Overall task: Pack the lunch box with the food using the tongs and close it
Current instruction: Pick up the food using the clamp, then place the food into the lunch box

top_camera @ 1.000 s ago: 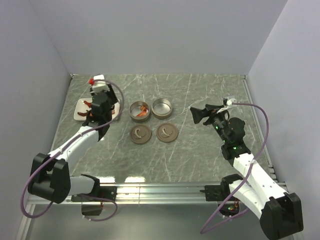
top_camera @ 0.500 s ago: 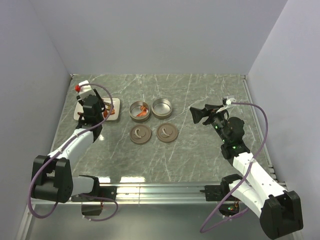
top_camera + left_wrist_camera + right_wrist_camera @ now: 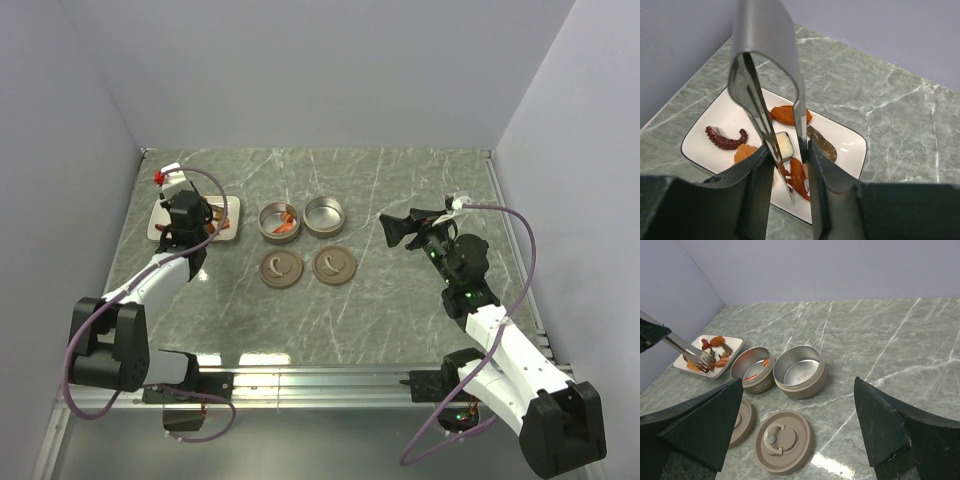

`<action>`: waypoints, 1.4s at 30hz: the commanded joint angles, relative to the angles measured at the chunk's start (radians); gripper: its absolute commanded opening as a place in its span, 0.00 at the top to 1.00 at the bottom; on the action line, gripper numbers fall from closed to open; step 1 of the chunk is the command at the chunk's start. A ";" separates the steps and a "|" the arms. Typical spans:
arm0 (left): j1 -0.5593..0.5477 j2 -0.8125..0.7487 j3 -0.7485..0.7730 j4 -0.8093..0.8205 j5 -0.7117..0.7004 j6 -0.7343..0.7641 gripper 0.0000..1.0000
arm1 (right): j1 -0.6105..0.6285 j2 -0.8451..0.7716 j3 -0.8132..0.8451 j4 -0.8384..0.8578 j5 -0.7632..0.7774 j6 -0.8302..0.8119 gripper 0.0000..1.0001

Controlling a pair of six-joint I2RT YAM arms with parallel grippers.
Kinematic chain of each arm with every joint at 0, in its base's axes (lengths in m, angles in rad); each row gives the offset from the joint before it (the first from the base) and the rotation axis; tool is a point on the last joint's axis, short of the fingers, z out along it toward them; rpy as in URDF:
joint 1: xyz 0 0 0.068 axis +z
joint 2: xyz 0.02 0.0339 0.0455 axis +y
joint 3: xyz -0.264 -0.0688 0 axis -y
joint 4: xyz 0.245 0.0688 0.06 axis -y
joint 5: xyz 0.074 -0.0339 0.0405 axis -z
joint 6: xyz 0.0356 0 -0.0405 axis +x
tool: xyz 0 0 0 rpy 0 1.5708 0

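Note:
My left gripper (image 3: 790,148) (image 3: 189,222) is shut on the metal tongs (image 3: 769,60) and hovers over the white plate (image 3: 852,142) (image 3: 233,207). The tong tips straddle a red-orange piece of food (image 3: 799,179). On the plate also lie a dark red tentacle (image 3: 724,141), an orange fried piece (image 3: 789,114), a white cube (image 3: 785,145) and a crumbed orange piece (image 3: 744,152). The lunch box is two round tins: the left tin (image 3: 279,221) holds orange food, the right tin (image 3: 324,215) is bare. My right gripper (image 3: 798,382) (image 3: 394,230) stands open, raised to the right of the tins.
Two brown lids (image 3: 280,267) (image 3: 334,265) lie flat in front of the tins. The left wall runs close to the left of the plate. Grey marble table (image 3: 400,320) stretches between the lids and the arm bases.
My left arm moved slightly left and down over the plate, and the tongs have narrowed around a piece. The right arm has not moved.

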 commanded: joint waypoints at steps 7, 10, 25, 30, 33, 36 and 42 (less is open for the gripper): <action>0.008 -0.022 0.029 0.023 0.035 -0.009 0.74 | 0.005 -0.001 0.001 0.035 0.005 -0.008 0.02; 0.008 -0.064 0.028 0.019 0.057 -0.012 0.75 | 0.005 -0.002 0.001 0.035 0.008 -0.008 0.02; -0.175 -0.094 0.153 -0.009 0.123 0.046 0.77 | 0.005 -0.010 -0.006 0.035 0.032 -0.009 0.02; -0.245 -0.055 0.204 0.005 0.189 0.043 0.77 | 0.005 -0.029 -0.015 0.030 0.043 -0.011 0.02; -0.277 -0.029 0.216 0.016 0.218 0.037 0.77 | 0.004 -0.032 -0.019 0.030 0.046 -0.012 0.02; -0.298 0.004 0.224 0.026 0.244 0.028 0.77 | 0.004 -0.029 -0.020 0.030 0.046 -0.012 0.02; -0.334 0.067 0.250 0.026 0.239 0.028 0.76 | 0.005 -0.027 -0.022 0.030 0.049 -0.012 0.02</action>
